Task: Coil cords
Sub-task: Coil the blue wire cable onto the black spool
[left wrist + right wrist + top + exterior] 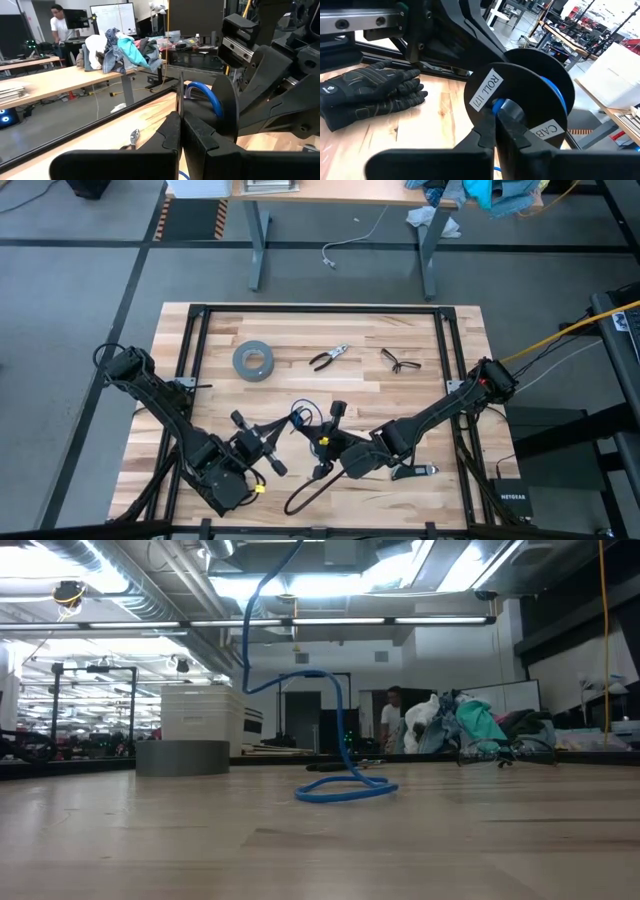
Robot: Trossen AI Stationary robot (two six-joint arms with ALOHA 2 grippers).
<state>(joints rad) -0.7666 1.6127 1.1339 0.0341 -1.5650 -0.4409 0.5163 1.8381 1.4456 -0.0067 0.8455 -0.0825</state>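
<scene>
Gripping blue cord at black spool: right end effector closed; left end effector closed on spool flange.

Workshop hall around our table

We see a grey floor crossed by dark lines, and beyond the far edge of our table a light wooden desk on grey metal legs, with a heap of clothes on its right end. From table height, ceiling ducts and bright strip lights run overhead, and a person stands far off beside a whiteboard.
</scene>
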